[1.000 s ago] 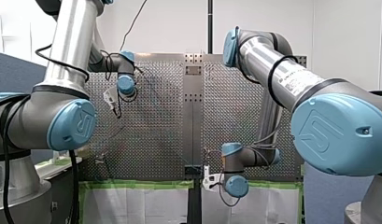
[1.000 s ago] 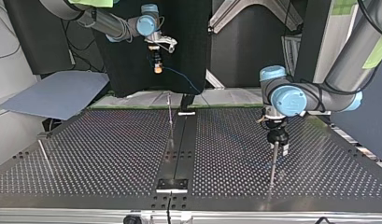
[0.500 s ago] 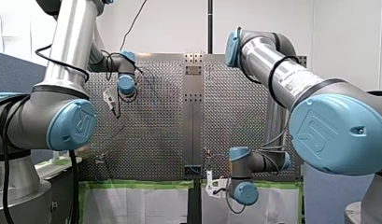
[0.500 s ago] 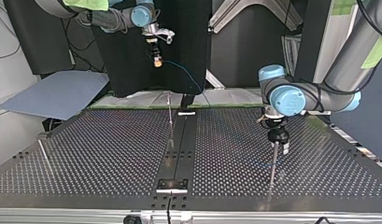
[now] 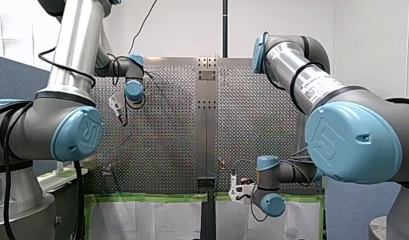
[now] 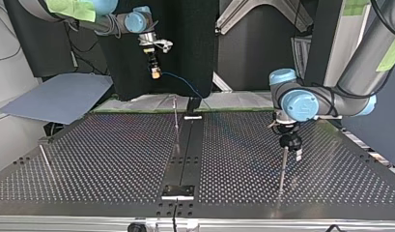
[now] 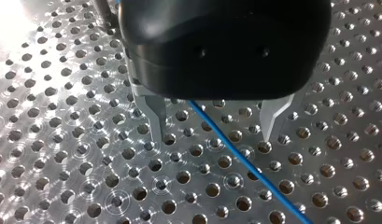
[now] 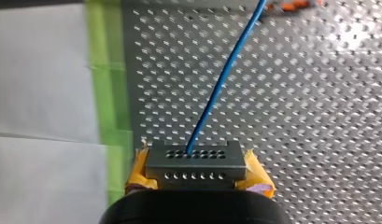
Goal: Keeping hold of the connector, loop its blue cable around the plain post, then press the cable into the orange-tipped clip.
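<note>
My right gripper (image 8: 196,179) is shut on a grey connector (image 8: 196,161) with rows of small holes, yellow pads on both sides of it. The blue cable (image 8: 226,74) runs from the connector over the perforated plate toward orange clip parts (image 8: 291,4). In the top view my right gripper (image 6: 155,72) hangs high beyond the table's far edge, the cable (image 6: 180,84) sloping down from it. My left gripper (image 7: 211,137) is open, low over the plate, with the blue cable (image 7: 240,163) passing between its metal fingers. In the top view it (image 6: 289,145) stands just above a plain post (image 6: 282,169).
A thin post (image 6: 176,121) rises near the centre rail (image 6: 185,150), and another post (image 6: 45,159) leans at the top view's left. Green tape (image 8: 102,93) and white paper (image 8: 39,93) border the plate beside my right gripper. A blue-grey sheet (image 6: 60,96) lies past the far left corner.
My right gripper has carried the connector leftward in the top view and rightward and lower in the front view. My left gripper has barely moved.
</note>
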